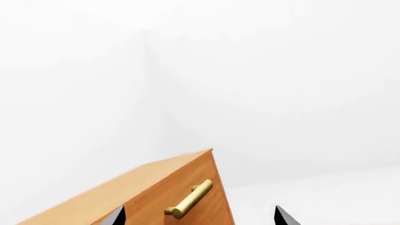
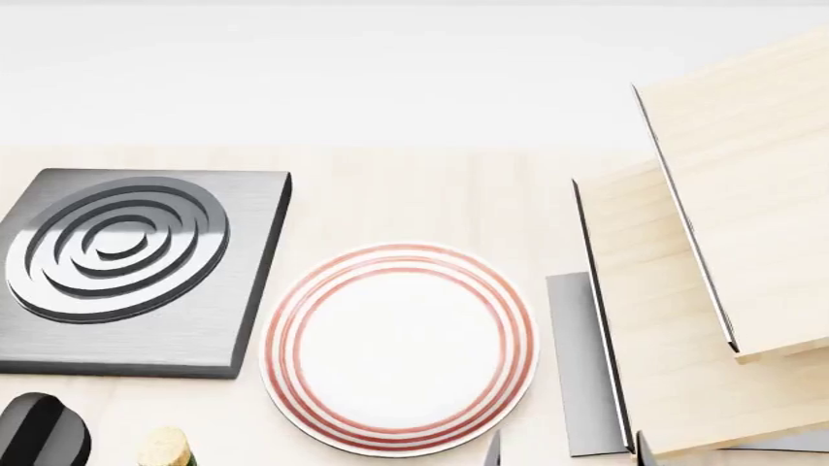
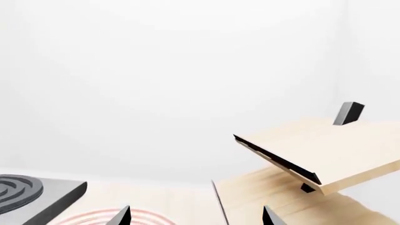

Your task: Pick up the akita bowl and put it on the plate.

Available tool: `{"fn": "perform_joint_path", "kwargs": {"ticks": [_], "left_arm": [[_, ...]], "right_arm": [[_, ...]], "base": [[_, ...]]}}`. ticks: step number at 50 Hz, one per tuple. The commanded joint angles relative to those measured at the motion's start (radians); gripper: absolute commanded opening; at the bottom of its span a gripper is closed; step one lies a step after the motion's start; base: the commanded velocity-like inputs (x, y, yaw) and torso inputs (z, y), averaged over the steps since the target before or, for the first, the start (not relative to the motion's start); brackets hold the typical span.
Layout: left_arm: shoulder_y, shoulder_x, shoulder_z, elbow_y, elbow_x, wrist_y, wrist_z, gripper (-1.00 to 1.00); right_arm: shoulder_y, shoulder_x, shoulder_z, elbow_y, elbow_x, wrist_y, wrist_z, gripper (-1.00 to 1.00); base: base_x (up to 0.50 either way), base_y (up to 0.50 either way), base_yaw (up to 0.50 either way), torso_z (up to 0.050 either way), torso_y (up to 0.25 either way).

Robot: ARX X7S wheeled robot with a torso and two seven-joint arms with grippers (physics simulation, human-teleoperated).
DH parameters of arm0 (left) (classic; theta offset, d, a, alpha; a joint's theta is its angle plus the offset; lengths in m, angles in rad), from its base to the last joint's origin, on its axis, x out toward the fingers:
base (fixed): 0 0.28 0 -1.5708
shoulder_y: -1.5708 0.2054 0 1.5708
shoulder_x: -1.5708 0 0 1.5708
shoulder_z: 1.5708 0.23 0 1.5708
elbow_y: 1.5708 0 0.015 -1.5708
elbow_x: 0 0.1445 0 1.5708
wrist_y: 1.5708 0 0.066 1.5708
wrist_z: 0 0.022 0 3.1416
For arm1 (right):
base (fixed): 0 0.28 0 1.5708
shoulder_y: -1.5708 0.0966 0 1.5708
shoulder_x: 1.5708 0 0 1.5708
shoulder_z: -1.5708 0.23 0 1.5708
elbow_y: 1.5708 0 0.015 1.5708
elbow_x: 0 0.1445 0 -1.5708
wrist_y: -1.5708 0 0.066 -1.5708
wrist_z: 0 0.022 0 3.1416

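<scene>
The plate (image 2: pixel 399 348), white with thin red rings, lies flat on the pale wooden counter in the head view, bare on top. Part of its ringed rim (image 3: pixel 87 217) shows in the right wrist view. The akita bowl is out of view in every frame. My right gripper (image 3: pixel 196 218) is open with nothing between its fingers, hovering by the plate's right side. Its two fingertips (image 2: pixel 494 450) poke in at the head view's lower edge. My left gripper (image 1: pixel 200 218) is open and empty, facing a wooden cabinet (image 1: pixel 168 192) with a brass handle (image 1: pixel 189 199).
A square dark grey burner (image 2: pixel 130 272) with circular grooves sits left of the plate. Tilted pale wooden shelf boards (image 2: pixel 725 243) with dark edges rise at the right. A cork-topped bottle (image 2: pixel 165 448) and a dark rounded shape (image 2: pixel 39 432) stand at the near left.
</scene>
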Motion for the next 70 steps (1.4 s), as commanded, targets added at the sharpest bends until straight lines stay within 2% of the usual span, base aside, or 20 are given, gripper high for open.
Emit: {"fn": "perform_joint_path", "kwargs": {"ticks": [1, 4, 12, 14, 16, 20, 21, 23, 25, 28, 31, 32, 34, 43, 45, 49, 55, 62, 66, 70], "left_arm": [[-0.182, -0.067, 0.037, -0.104, -0.074, -0.149, 0.018, 1.00], [-0.238, -0.098, 0.085, -0.156, -0.068, -0.175, 0.026, 1.00], [-0.278, -0.126, 0.059, -0.140, -0.107, -0.247, 0.033, 1.00], [-0.274, -0.176, 0.094, -0.121, -0.102, -0.283, 0.049, 1.00], [-0.283, -0.193, 0.086, -0.113, -0.115, -0.321, 0.050, 1.00], [-0.344, -0.198, 0.013, -0.102, -0.247, -0.479, 0.109, 1.00], [-0.336, -0.248, 0.047, -0.086, -0.253, -0.504, 0.128, 1.00], [-0.358, -0.250, 0.033, -0.086, -0.291, -0.556, 0.140, 1.00], [-0.422, -0.265, -0.011, -0.068, -0.394, -0.683, 0.183, 1.00], [-0.496, -0.297, -0.017, -0.083, -0.452, -0.760, 0.194, 1.00], [-0.510, -0.323, -0.036, -0.101, -0.518, -0.766, 0.195, 1.00], [-0.506, -0.339, -0.051, -0.127, -0.562, -0.774, 0.187, 1.00], [-0.461, -0.363, -0.076, -0.127, -0.553, -0.743, 0.203, 1.00], [-0.387, -0.377, -0.106, -0.157, -0.571, -0.739, 0.213, 1.00], [-0.390, -0.380, -0.113, -0.182, -0.622, -0.772, 0.198, 1.00], [-0.374, -0.408, -0.138, -0.237, -0.791, -0.774, 0.090, 1.00], [-0.325, -0.441, -0.159, -0.279, -0.925, -0.765, 0.012, 1.00], [-0.199, -0.457, -0.175, -0.273, -0.961, -0.748, 0.035, 1.00], [-0.175, -0.469, -0.153, -0.304, -1.027, -0.755, 0.026, 1.00], [-0.106, -0.500, -0.165, -0.277, -1.045, -0.752, 0.067, 1.00]], "right_arm": [[0.013, 0.001, -0.011, 0.018, 0.001, 0.006, 0.000, 1.00], [0.018, -0.001, -0.015, 0.030, -0.002, 0.005, 0.001, 1.00], [0.033, -0.003, -0.022, 0.055, 0.002, 0.006, 0.001, 1.00], [0.032, -0.002, -0.022, 0.056, 0.002, 0.004, 0.003, 1.00], [0.034, -0.003, -0.023, 0.065, 0.003, 0.000, 0.004, 1.00], [0.041, -0.005, -0.027, 0.076, 0.004, 0.004, 0.004, 1.00], [0.042, -0.005, -0.030, 0.082, 0.003, 0.003, 0.003, 1.00], [0.043, -0.008, -0.027, 0.088, 0.002, -0.008, 0.011, 1.00], [0.047, -0.009, -0.027, 0.097, 0.006, -0.007, 0.012, 1.00], [0.048, -0.009, -0.028, 0.099, 0.008, -0.010, 0.013, 1.00], [0.053, -0.010, -0.030, 0.113, 0.010, -0.012, 0.013, 1.00], [0.055, -0.012, -0.032, 0.125, 0.014, -0.020, 0.011, 1.00], [0.056, -0.012, -0.032, 0.123, 0.016, -0.016, 0.012, 1.00], [0.066, -0.012, -0.039, 0.141, 0.012, -0.014, 0.016, 1.00], [0.071, -0.013, -0.041, 0.150, 0.013, -0.015, 0.016, 1.00], [0.074, -0.014, -0.044, 0.157, 0.013, -0.013, 0.018, 1.00], [0.078, -0.014, -0.045, 0.168, 0.015, -0.016, 0.020, 1.00], [0.087, -0.015, -0.049, 0.188, 0.020, -0.016, 0.021, 1.00], [0.089, -0.015, -0.052, 0.194, 0.020, -0.017, 0.022, 1.00], [0.093, -0.015, -0.053, 0.200, 0.023, -0.018, 0.022, 1.00]], "base": [[0.00, 0.00, 0.00, 0.000, 0.000], [0.00, 0.00, 0.00, 0.000, 0.000], [0.00, 0.00, 0.00, 0.000, 0.000], [0.00, 0.00, 0.00, 0.000, 0.000], [0.00, 0.00, 0.00, 0.000, 0.000], [0.00, 0.00, 0.00, 0.000, 0.000], [0.00, 0.00, 0.00, 0.000, 0.000], [0.00, 0.00, 0.00, 0.000, 0.000], [0.00, 0.00, 0.00, 0.000, 0.000], [0.00, 0.00, 0.00, 0.000, 0.000], [0.00, 0.00, 0.00, 0.000, 0.000], [0.00, 0.00, 0.00, 0.000, 0.000], [0.00, 0.00, 0.00, 0.000, 0.000], [0.00, 0.00, 0.00, 0.000, 0.000], [0.00, 0.00, 0.00, 0.000, 0.000], [0.00, 0.00, 0.00, 0.000, 0.000], [0.00, 0.00, 0.00, 0.000, 0.000], [0.00, 0.00, 0.00, 0.000, 0.000], [0.00, 0.00, 0.00, 0.000, 0.000], [0.00, 0.00, 0.00, 0.000, 0.000]]}}
